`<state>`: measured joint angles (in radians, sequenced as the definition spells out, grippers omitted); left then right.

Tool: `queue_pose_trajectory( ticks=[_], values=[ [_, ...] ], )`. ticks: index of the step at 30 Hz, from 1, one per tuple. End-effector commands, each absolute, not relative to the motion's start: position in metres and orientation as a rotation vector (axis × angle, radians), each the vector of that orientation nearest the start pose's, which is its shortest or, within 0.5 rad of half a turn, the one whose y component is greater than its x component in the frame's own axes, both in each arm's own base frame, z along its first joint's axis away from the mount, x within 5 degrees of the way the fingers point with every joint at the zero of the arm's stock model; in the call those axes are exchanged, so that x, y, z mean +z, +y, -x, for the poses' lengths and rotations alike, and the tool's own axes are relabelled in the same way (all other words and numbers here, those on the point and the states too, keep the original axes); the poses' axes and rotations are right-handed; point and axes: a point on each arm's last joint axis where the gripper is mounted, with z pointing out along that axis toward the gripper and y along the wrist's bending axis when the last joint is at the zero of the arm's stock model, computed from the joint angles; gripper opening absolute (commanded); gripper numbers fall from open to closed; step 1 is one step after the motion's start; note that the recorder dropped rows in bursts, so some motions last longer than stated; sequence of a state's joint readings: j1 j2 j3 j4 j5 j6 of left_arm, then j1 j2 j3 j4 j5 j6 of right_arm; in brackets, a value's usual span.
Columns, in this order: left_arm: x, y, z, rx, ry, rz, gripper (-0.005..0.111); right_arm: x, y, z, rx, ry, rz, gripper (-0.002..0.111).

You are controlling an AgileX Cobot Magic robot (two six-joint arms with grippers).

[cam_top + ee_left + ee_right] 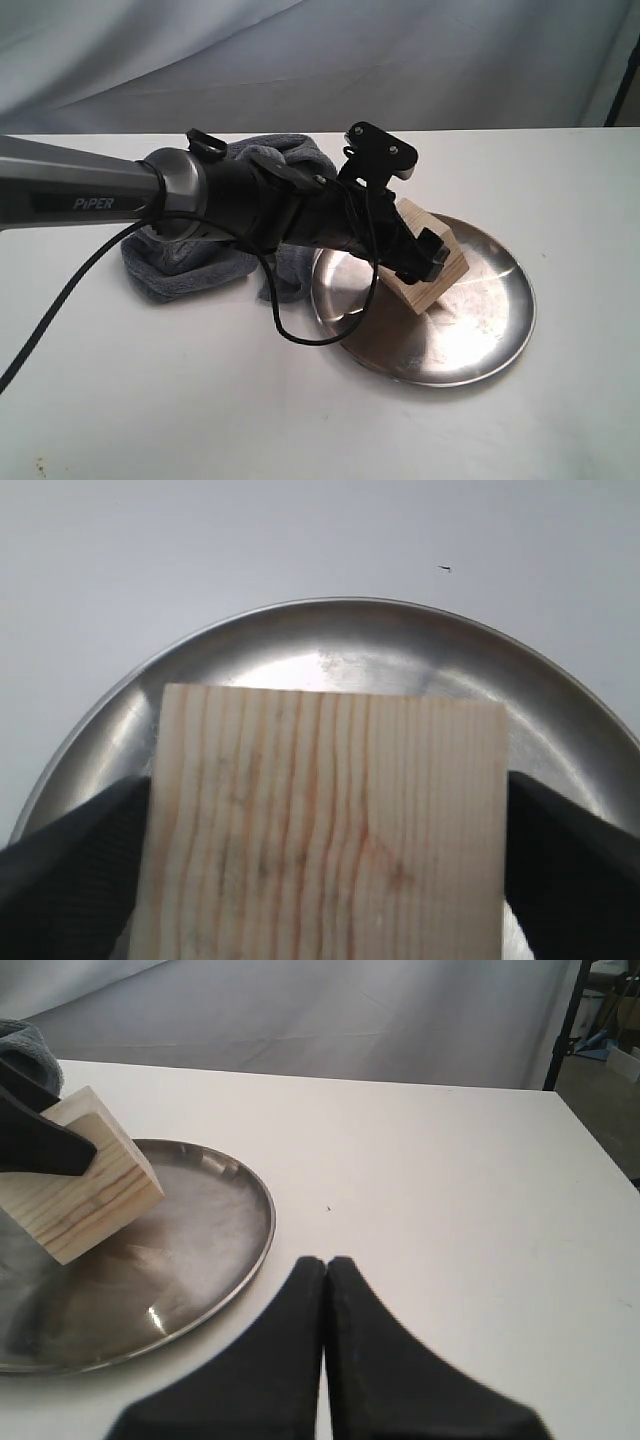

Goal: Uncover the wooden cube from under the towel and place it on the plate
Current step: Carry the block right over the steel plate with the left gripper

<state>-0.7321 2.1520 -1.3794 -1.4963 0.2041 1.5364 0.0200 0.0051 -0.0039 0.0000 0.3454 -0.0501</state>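
two black fingers [70, 870] of the left gripper [425, 252] press on opposite sides of the wooden cube [447, 280], grasping it. the jaws stand wide because the block fills the whole gap between them. in the left wrist view the cube's pale face sits squarely between the two pads, with its straight grain lines running along the fingers' length. the cube is tilted, one corner pointing down. below and beyond the fingertips lies the plate [500, 340], round and shiny, and the cube hangs over the plate's half nearer the towel. i cannot tell whether the low corner touches the steel or sits just above it.

behind the left gripper, back along its arm, the towel [190, 265] lies bunched in a dark-grey heap on the white table [150, 400]. its near fold is just beside the plate's rim, and it is well apart from the cube. a black cable [300, 335] droops from the arm in a loop that reaches the plate's edge.

the right gripper [325, 1265] has its fingers clenched together with nothing between them. it hovers low over bare table, with the plate's rim ahead of and to one side of its tips. the cube and one left finger show farther off on that same side.
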Motion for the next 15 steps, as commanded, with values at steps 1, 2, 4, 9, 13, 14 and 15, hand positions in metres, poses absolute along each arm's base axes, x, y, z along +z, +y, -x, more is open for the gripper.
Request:
queue_pose_trajectory(
  ticks=[1,2,4,9,13,14,15],
  values=[
    [0.1309,-0.3271,-0.3284,-0.627,2.132,-0.987,0.002,0.1822,0.0012,-0.0535,-0.019,1.826,0.064,0.000],
    [0.1309,-0.3271,-0.3284,-0.627,2.132,-0.987,0.002,0.1822,0.0012,-0.0535,-0.019,1.826,0.064,0.000],
    [0.1309,-0.3271,-0.3284,-0.628,2.132,-0.985,0.002,0.1822,0.0012,-0.0535,-0.019,1.826,0.064,0.000],
    [0.1309,-0.3271,-0.3284,-0.628,2.132,-0.985,0.017,0.1822,0.0012,-0.0535,-0.019,1.826,0.064,0.000],
    [0.1309,-0.3271,-0.3284,-0.628,2.132,-0.985,0.063,0.1822,0.0012,-0.0535,-0.019,1.826,0.064,0.000],
    [0.1309,-0.3271,-0.3284,-0.628,2.132,-0.985,0.069,0.1822,0.0012,-0.0535,-0.019,1.826,0.064,0.000],
    [0.1309,-0.3271,-0.3284,-0.629,2.134,-0.983,0.077,0.1822,0.0012,-0.0535,-0.019,1.826,0.064,0.000]
  ],
)
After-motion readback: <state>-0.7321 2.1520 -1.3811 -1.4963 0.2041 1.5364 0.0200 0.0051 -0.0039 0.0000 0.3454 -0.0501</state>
